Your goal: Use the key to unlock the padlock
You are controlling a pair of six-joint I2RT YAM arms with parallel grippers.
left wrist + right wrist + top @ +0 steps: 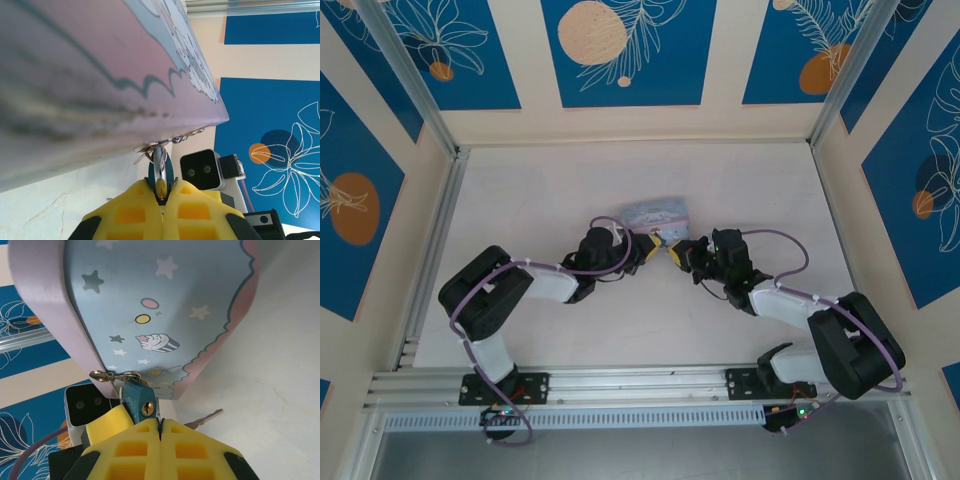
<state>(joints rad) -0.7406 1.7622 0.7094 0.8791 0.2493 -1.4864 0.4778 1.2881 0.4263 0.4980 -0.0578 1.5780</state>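
A: What is gripped?

B: The left gripper (pixel 161 192) is clamped on the padlock (pixel 139 399), which is pinched edge-on between its pads. The right gripper (pixel 160 426) is closed too, and the key is held edge-on in it.

A: And outward from there?

B: The padlock is hung from the clasp (pixel 112 376) of the tin (pixel 165 300), near the middle of the tabletop (pixel 280 365), well away from every edge. The key (pixel 206 418) is seen pinched in the right fingertips, close to the padlock.

A: What could go wrong?

B: The key is thin and held only by the fingertips, so it could be tilted or pushed back rather than slid in. If the padlock were twisted in the pinch, the keyhole (pixel 146 409) would be turned off line, and the tin could be dragged.
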